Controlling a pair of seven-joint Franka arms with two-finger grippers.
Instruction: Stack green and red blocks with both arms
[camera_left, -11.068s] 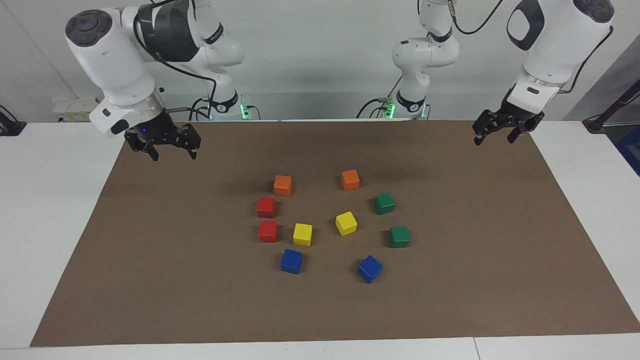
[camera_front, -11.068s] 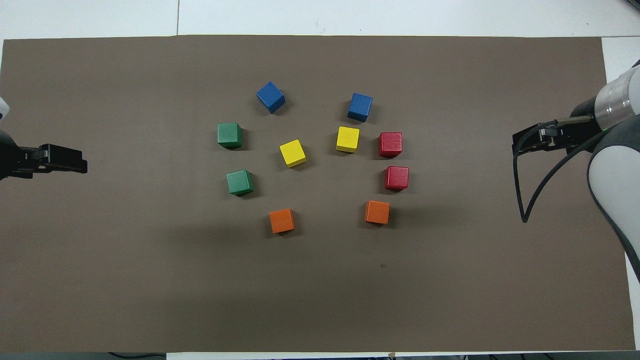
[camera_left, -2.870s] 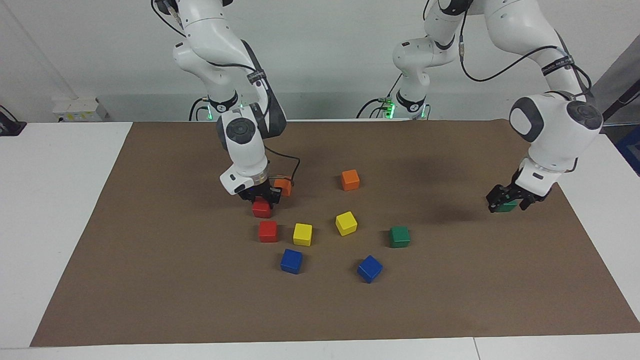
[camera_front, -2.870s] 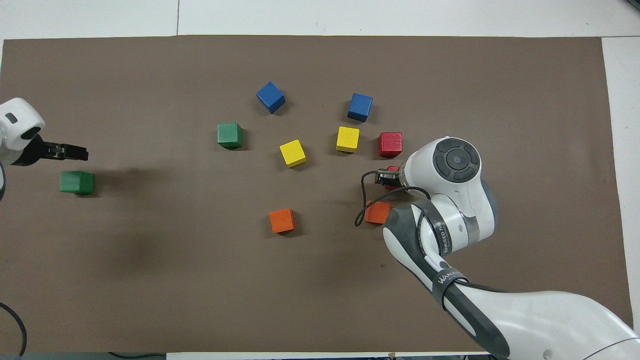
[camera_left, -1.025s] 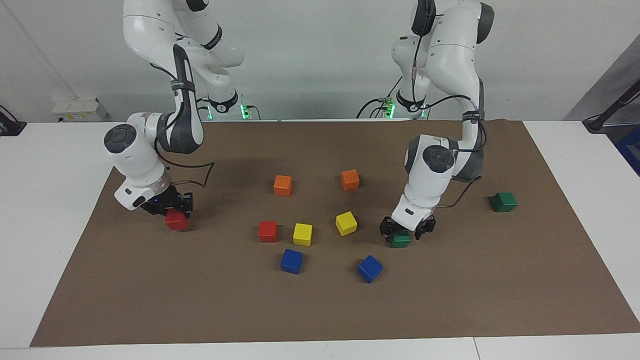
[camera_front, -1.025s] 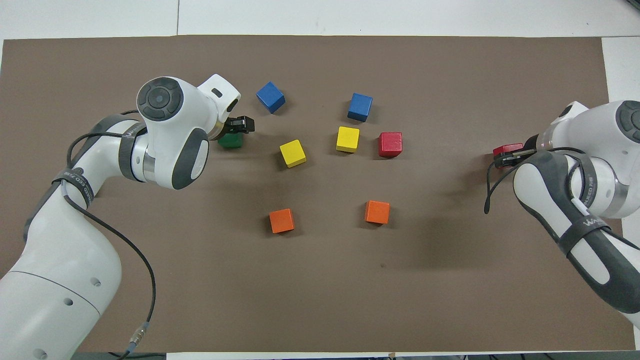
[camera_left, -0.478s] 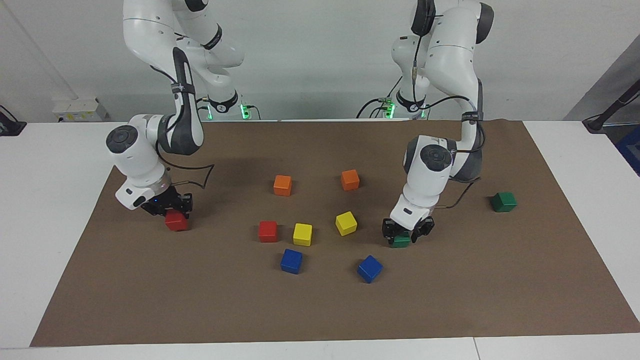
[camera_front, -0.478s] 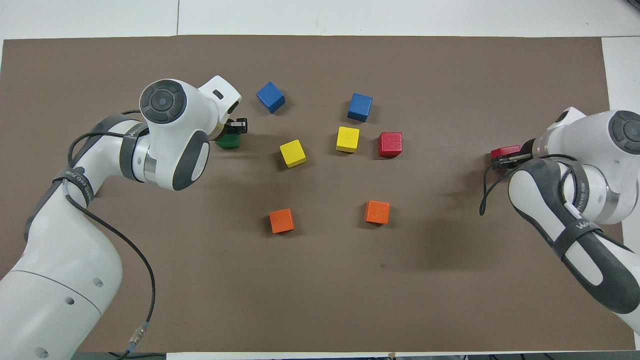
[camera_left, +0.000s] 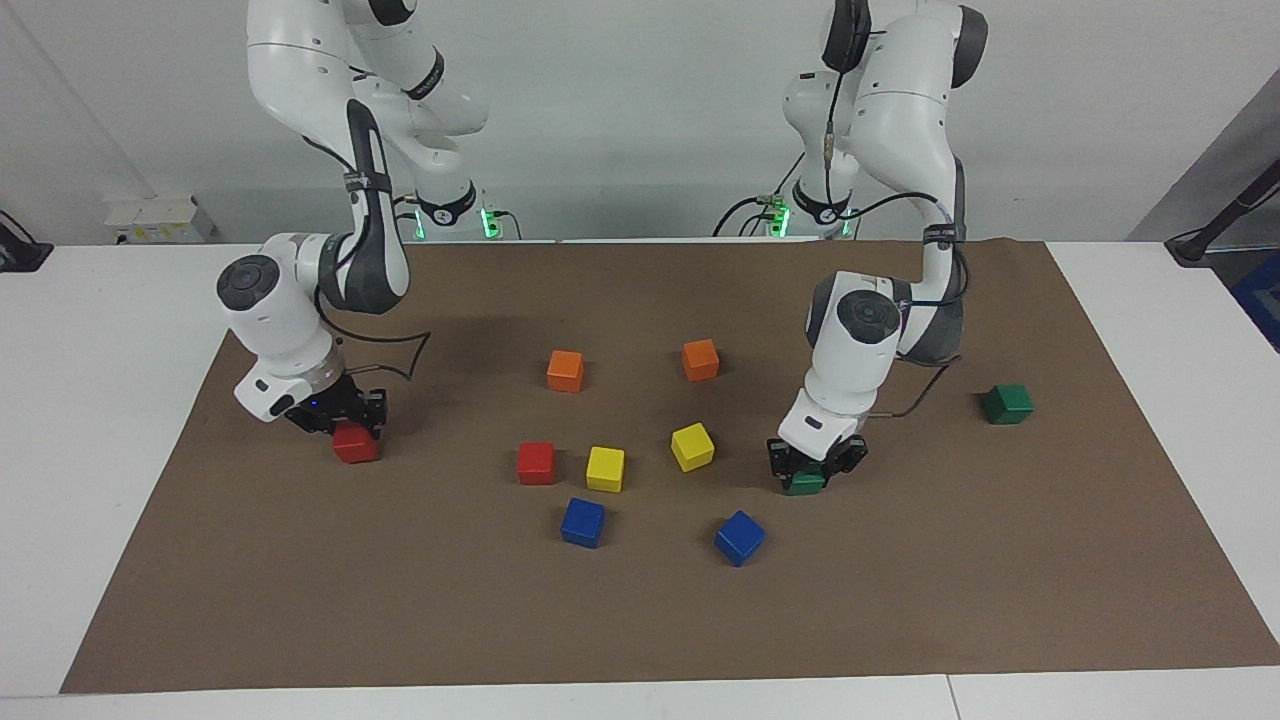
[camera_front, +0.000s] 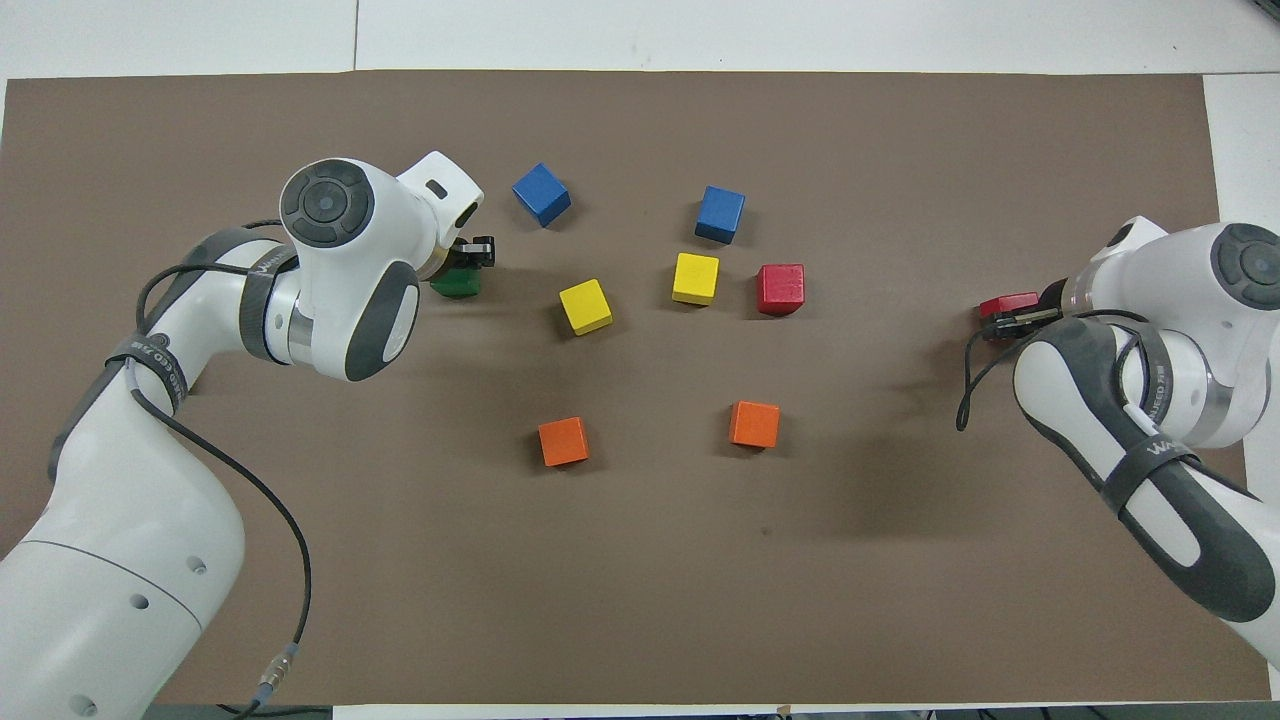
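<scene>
left gripper (camera_left: 812, 470): down at the mat, clamped tight on a green cube (camera_left: 805, 482) that sits in the middle cluster, toward the left arm's end. Can't tell if the cube is lifted off the mat or just resting on it.
right gripper (camera_left: 335, 415): low over the mat out at the right arm's end, fingers pinched on a red cube (camera_left: 355, 443). The cube looks to be touching the mat or just above it, honestly hard to call.
second green cube (camera_left: 1007, 403): sitting on its own out at the left arm's end of the mat, well apart from the rest. The overhead view doesn't show it, the left arm covers that spot.
second red cube (camera_left: 536, 463): loose in the cluster, right beside a yellow cube (camera_left: 605, 468) and on the side toward the right arm.
stacking: nothing is on top of anything, all four green and red cubes are apart from each other.
other yellow cube (camera_left: 692, 446): turned a bit, between the first yellow cube and the held green one.
orange cubes (camera_left: 565, 370): two of them, the pair nearest to the robots.
blue cubes (camera_left: 583, 522): two, farthest from the robots, one of them (camera_left: 739, 537) rotated.
mat (camera_left: 640, 620): brown sheet over the white table (camera_left: 100, 330), everything sits on it.
</scene>
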